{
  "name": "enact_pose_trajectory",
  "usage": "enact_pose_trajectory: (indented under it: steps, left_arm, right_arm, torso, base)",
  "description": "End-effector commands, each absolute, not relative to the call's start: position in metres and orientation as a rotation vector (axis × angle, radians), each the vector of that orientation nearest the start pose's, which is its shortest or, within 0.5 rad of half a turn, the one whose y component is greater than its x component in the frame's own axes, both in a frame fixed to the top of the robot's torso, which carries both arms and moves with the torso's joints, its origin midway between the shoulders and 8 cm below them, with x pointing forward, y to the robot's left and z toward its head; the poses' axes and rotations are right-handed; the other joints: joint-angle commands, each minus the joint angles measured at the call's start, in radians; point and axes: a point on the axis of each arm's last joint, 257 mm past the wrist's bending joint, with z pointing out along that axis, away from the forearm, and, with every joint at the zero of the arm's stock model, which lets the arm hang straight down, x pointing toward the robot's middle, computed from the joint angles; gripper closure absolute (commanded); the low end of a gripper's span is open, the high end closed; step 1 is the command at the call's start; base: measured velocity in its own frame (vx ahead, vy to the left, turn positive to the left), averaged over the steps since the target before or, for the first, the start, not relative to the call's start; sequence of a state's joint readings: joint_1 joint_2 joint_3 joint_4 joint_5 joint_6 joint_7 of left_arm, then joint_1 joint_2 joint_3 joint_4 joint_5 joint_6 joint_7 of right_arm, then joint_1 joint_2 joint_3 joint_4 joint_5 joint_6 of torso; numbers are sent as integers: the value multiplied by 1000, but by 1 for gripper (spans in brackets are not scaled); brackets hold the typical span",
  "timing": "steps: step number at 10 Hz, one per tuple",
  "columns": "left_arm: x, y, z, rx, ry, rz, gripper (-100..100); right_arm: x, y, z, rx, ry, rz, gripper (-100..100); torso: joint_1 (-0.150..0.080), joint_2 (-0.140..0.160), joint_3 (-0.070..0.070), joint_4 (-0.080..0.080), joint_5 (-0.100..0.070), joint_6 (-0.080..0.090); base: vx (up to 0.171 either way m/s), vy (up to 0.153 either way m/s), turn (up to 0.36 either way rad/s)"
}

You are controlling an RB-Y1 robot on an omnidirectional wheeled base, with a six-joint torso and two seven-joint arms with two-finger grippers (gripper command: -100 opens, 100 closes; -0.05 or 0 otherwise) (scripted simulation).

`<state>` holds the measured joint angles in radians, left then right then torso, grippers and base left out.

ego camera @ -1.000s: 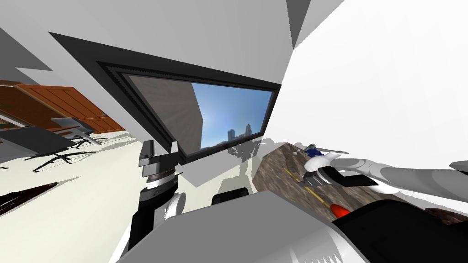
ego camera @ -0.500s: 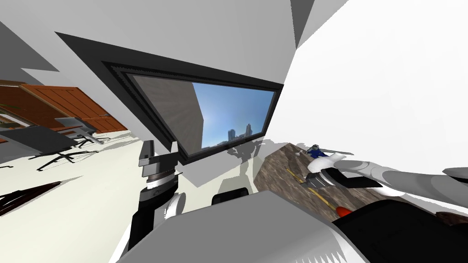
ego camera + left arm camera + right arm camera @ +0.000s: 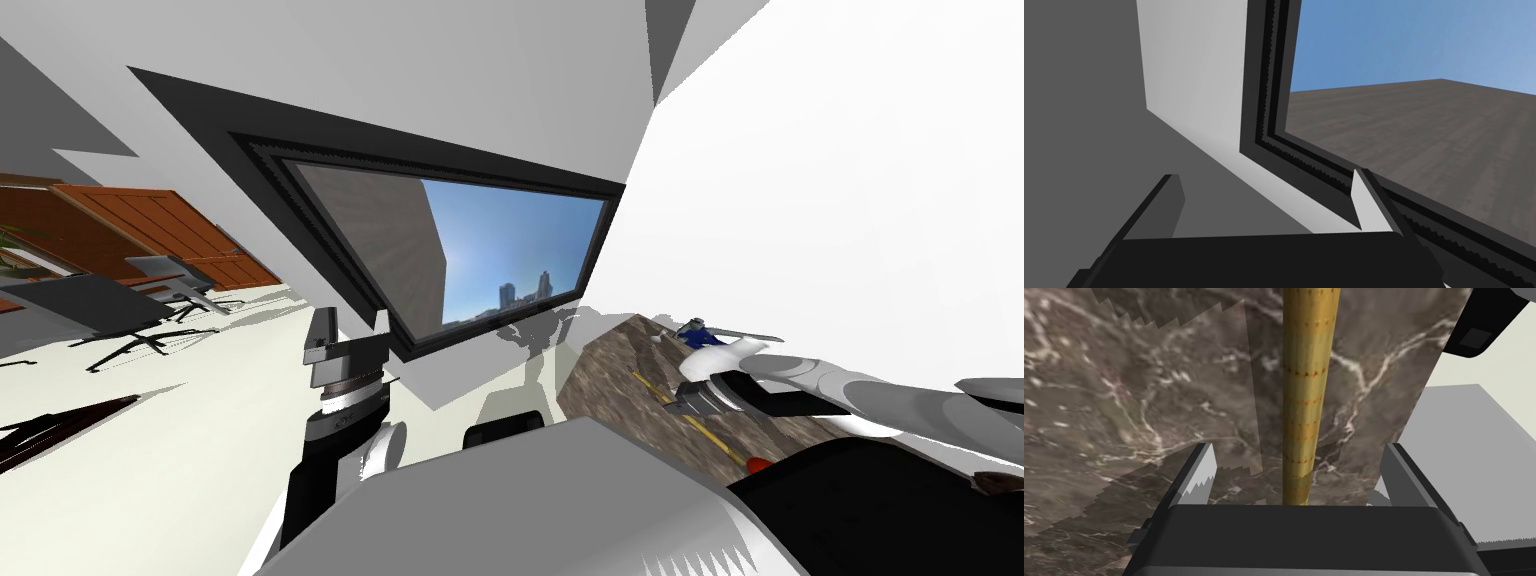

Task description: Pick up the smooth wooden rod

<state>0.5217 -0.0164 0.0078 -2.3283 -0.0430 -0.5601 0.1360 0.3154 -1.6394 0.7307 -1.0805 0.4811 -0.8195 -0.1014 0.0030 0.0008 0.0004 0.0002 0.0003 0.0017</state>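
Black framing runs round the wide window [image 3: 500, 250] on the wall ahead, and the left arm stands raised in front of its lower corner, its pincer [image 3: 1264, 176] released with both blades well apart and nothing between them. Beside the window, on my right, lies the brown stone desk with pale veins [image 3: 1124, 388], and the right arm reaches out over it. The right pincer [image 3: 1300, 455] is also released: its two blades stand either side of the long, round, yellow-brown wooden rod [image 3: 1310, 378], clear of its sides. I cannot tell whether the blade tips touch the stone. The rod lies flat on the desk and runs straight between the blades. In the head view it shows on both sides of the pincer, so the hold looks to be near mid-length, which suits a long thing that would tip if taken by one end. I judge it stiff and light, but smooth and round, so it may roll or slip; the blades should close squarely across its width. A small red object [image 3: 757, 464] sits by its near end, a small blue one [image 3: 700, 337] beyond its far end
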Motion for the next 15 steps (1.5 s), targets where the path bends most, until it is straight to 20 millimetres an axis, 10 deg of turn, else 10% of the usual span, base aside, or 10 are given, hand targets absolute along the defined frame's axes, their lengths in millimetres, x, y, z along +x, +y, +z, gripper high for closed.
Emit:
enact_pose_trajectory:
  steps: [1, 6, 7, 11, 12, 13, 15]
  left_arm:
    - [322, 276, 50, -614, 531, -1407, 0]
    - [322, 276, 50, -614, 531, -1407, 0]
    - [322, 276, 50, -614, 531, -1407, 0]
    - [322, 276, 50, -614, 531, -1407, 0]
    - [322, 276, 50, -614, 531, -1407, 0]
    - [322, 276, 50, -614, 531, -1407, 0]
    - [322, 276, 50, -614, 532, -1407, 0]
  right_arm:
    - [131, -638, -341, -396, 2898, 175, -100]
    - [119, -646, -347, -379, 2904, 194, -100]
    - [119, -646, -347, -379, 2904, 193, 100]
    - [119, -647, -346, -379, 2903, 190, 100]
    - [119, -647, -346, -379, 2903, 191, 0]
    - [124, -644, -344, -385, 2902, 179, 100]
    - [131, -638, -341, -396, 2898, 175, 100]
  torso:
    - [0, 0, 0, 0, 0, 0]
    - [1, 0, 0, 0, 1, 0]
    - [0, 0, 0, 0, 0, 0]
    - [-1, 1, 1, 0, 0, 0]
    - [-1, 1, 1, 0, 0, 0]
    - [-1, 1, 1, 0, 0, 0]
    - [-5, 3, 2, 1, 0, 1]
  base:
    - [14, 30, 8]
    - [16, 36, 8]
    - [0, 0, 0]
    - [0, 0, 0]
    - [0, 0, 0]
    - [-9, -30, -22]
    - [-31, -66, -16]
